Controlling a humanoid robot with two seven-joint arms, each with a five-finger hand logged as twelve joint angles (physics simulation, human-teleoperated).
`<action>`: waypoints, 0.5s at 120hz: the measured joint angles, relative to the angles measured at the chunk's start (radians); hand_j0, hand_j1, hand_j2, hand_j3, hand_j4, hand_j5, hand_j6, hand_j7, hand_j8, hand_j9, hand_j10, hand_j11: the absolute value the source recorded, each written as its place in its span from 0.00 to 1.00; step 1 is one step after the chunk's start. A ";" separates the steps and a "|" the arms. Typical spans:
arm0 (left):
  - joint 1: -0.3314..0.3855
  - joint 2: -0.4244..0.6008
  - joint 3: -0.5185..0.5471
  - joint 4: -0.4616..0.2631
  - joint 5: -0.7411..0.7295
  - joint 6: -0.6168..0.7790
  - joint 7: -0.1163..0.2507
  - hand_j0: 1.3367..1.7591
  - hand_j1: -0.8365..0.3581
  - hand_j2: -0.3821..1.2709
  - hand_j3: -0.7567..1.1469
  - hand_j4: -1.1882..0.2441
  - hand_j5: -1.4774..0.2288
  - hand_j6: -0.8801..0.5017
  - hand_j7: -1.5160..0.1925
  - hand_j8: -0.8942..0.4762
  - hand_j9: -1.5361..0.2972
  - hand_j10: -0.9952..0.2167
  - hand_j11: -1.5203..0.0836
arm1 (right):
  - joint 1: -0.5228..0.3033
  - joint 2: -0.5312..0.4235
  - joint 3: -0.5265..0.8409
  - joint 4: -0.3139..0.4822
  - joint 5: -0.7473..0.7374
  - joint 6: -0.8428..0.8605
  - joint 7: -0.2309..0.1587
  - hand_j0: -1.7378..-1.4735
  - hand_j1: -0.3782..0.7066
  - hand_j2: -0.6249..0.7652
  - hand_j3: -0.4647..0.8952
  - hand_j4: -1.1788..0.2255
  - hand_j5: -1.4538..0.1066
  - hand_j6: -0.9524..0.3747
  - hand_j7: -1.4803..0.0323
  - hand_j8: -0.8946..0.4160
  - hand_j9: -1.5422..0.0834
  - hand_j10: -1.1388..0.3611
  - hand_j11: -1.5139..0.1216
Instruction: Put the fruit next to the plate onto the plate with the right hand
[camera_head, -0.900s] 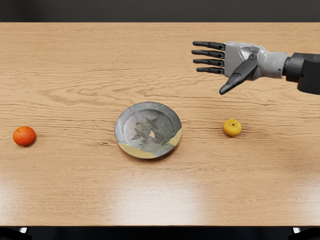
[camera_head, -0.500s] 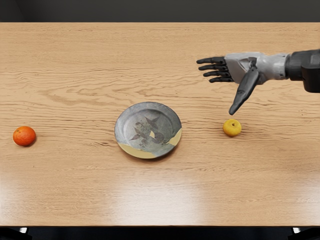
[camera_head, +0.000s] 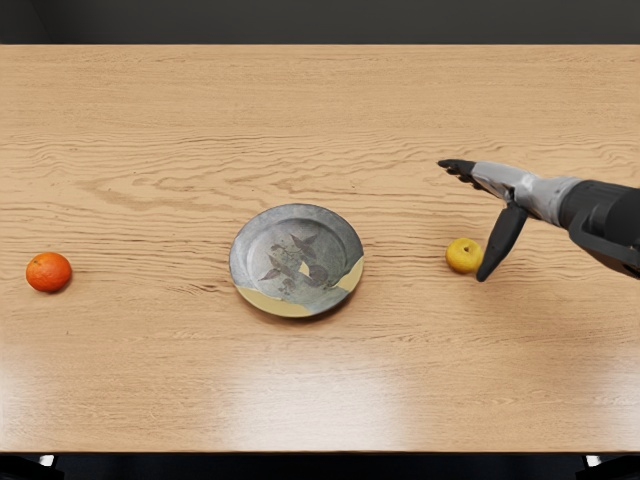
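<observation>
The right robot hand reaches in from the right edge, seen almost edge-on and holding nothing. Its fingers stretch out flat toward the left, while the thumb hangs down well apart from them, its tip just beside the right flank of the yellow fruit. Whether the thumb actually touches the fruit cannot be told from this view. The fruit sits on the worktop to the right of the plate, near it but with bare wood between. An orange fruit lies well apart at the far left and does not look like the target.

The step in hand appears to be the approach to the grasp. To do it well, the robot hand should settle so that the yellow fruit lies between thumb and fingers — fingers over its top and far side, thumb on the near side — before anything closes. The fruit is small and round, so a push from one side would probably send it rolling. The closing should therefore meet it evenly from both sides and low enough to wrap its widest part. Once it is held, a clear lift before the carry to the left would keep it from clipping the plate's raised rim.
</observation>
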 joint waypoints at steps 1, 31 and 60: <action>0.000 0.000 0.000 0.000 0.000 0.000 0.000 0.76 0.97 0.23 0.40 0.82 0.85 0.62 0.87 0.64 0.82 0.80 0.93 | -0.001 0.000 -0.004 0.004 -0.003 -0.011 -0.005 0.30 0.03 0.45 0.34 0.84 0.93 0.71 0.98 0.68 0.95 0.76 0.93; 0.000 0.000 0.000 0.000 0.000 0.000 0.000 0.76 0.97 0.23 0.40 0.82 0.85 0.62 0.87 0.64 0.82 0.80 0.93 | -0.055 0.043 -0.057 0.080 -0.090 -0.249 -0.073 0.30 0.05 0.45 0.34 0.82 0.91 0.70 0.96 0.66 0.93 0.74 0.91; 0.000 0.000 0.000 0.000 0.000 0.000 0.000 0.76 0.97 0.23 0.40 0.82 0.85 0.62 0.87 0.64 0.82 0.80 0.93 | -0.073 0.067 -0.093 0.090 -0.125 -0.353 -0.083 0.30 0.19 0.43 0.34 0.73 0.81 0.60 0.85 0.57 0.83 0.66 0.81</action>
